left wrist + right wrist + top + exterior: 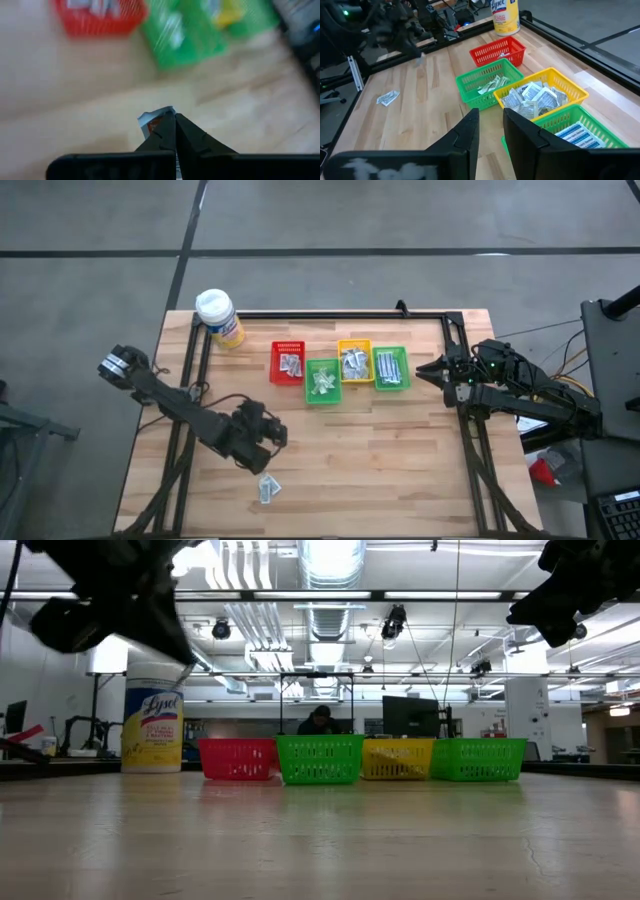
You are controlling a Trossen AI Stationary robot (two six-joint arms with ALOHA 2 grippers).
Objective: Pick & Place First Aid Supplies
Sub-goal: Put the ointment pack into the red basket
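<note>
the left gripper (172,125), clenched on a small packet (152,120), hangs above the table (400,470), well short of the baskets (340,368); such a thin pinch could slip. the right gripper (490,127) waits with fingers parted by the far-right basket. two packets (268,489) lie loose.

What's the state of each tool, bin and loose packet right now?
left tool: shut on a packet, raised
right tool: open, empty
red bin: holds packets
two green bins: hold packets
yellow bin: holds packets
loose packets: flat on table
</note>
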